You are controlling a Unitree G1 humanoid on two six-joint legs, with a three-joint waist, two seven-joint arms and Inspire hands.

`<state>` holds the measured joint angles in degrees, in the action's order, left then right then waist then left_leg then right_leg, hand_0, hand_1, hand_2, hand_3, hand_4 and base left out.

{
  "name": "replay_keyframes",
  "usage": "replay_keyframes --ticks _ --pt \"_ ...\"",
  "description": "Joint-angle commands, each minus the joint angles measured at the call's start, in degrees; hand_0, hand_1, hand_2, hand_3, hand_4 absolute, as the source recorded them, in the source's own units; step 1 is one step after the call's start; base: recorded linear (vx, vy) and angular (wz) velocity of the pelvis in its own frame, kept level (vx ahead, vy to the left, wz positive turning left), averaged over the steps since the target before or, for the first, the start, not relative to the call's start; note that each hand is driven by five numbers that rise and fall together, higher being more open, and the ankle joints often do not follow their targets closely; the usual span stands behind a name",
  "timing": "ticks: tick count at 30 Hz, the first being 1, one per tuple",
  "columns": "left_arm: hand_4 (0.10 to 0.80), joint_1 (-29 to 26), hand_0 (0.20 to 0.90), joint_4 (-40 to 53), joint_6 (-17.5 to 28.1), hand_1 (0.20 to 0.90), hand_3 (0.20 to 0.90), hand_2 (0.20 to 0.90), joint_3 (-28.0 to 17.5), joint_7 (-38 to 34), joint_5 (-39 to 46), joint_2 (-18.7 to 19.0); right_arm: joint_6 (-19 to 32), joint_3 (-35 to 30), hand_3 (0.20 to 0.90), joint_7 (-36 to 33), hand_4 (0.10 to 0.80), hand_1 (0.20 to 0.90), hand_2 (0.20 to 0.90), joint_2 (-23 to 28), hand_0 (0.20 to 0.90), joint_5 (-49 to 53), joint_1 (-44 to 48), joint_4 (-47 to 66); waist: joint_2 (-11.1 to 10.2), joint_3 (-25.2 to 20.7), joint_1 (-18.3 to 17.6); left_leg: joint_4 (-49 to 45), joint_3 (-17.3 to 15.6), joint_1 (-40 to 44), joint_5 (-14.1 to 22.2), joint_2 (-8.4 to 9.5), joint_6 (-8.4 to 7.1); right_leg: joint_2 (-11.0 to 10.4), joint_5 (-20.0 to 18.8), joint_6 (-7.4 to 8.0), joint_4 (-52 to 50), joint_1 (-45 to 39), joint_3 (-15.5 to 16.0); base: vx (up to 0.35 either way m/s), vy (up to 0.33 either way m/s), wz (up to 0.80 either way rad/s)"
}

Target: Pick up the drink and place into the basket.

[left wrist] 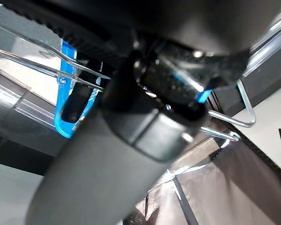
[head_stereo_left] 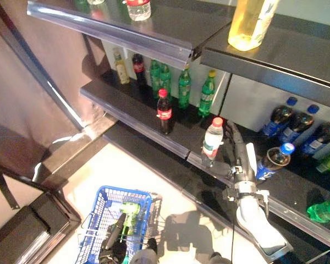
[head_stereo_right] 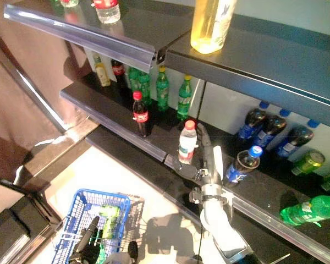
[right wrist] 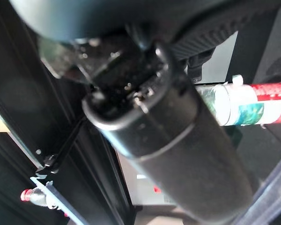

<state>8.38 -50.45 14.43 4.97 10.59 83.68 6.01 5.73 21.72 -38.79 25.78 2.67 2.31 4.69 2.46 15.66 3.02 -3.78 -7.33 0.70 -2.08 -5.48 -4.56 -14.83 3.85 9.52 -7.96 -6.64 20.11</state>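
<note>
Right hand (head_stereo_left: pixel 235 144), dark-fingered, is seen in the left eye view beside the small clear plastic bottle with red cap and white label (head_stereo_left: pixel 212 140) at the lower shelf's edge; whether it is gripped cannot be told; the left hand (head_stereo_left: pixel 113 247) is seen at the blue wire basket (head_stereo_left: pixel 100 204). Right eye view: likewise. Left wrist view: fingers hidden. Right wrist view: the bottle is judged light, stiff, smooth; best taken mid-body.
</note>
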Motion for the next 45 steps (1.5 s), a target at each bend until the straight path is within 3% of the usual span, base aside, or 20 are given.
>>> replay_keyframes --ticks 1,11,23,30,45 --pt "0.1 1.0 0.3 9.1 3.5 0.3 0.2 0.3 3.1 8.2 -0.9 0.2 1.5 -1.3 0.9 -8.0 0.8 0.9 0.9 -1.7 0.9 -3.6 8.9 2.9 1.2 -1.0 2.0 -8.6 -0.8 -0.7 3.3 -3.99 -1.78 -1.6 -0.3 -2.61 -7.7 6.0 -0.9 0.036 0.092 0.31" --pt "0.1 -1.3 0.3 9.9 4.2 0.3 0.2 0.3 5.9 11.5 -0.6 1.1 -2.4 -2.2 0.9 -14.1 0.8 0.9 0.9 -2.9 0.9 -4.9 17.0 1.2 2.3 4.8 2.6 -10.6 0.4 -5.7 2.5 -2.55 -1.26 -2.7 -1.0 -2.58 -9.6 9.5 -1.7 -0.053 0.032 0.04" --pt "0.1 -5.4 0.3 10.2 5.0 0.3 0.2 0.3 7.5 14.5 0.9 2.0 -5.9 -3.2 0.9 -21.4 0.8 0.9 0.9 -5.8 0.9 -6.6 26.0 -2.5 2.7 11.9 3.0 -13.4 1.0 -13.0 1.5 -2.8 -0.87 -2.6 -1.6 -3.4 -12.3 16.0 -2.5 -0.091 0.003 0.01" --pt "0.1 -6.9 0.3 11.6 5.7 0.3 0.2 0.3 7.7 14.7 1.0 2.0 -4.1 -4.3 0.9 -21.1 0.8 0.9 0.9 -6.1 0.9 -4.3 27.5 -4.2 2.6 14.0 3.0 -14.3 1.3 -15.6 1.2 -2.83 -0.57 -2.1 -1.6 -3.82 -13.2 18.2 -3.0 -0.011 -0.004 0.0" --pt "0.1 -8.4 0.3 12.4 5.6 0.3 0.2 0.3 7.6 14.4 0.2 2.3 -1.6 -7.5 0.9 -20.6 0.8 0.9 0.9 -6.7 0.9 2.0 36.0 -6.3 2.7 14.1 4.4 -14.5 1.9 -20.8 1.0 -2.22 0.37 -1.6 -1.4 -4.38 -14.6 24.1 -3.3 -0.003 -0.005 0.01"
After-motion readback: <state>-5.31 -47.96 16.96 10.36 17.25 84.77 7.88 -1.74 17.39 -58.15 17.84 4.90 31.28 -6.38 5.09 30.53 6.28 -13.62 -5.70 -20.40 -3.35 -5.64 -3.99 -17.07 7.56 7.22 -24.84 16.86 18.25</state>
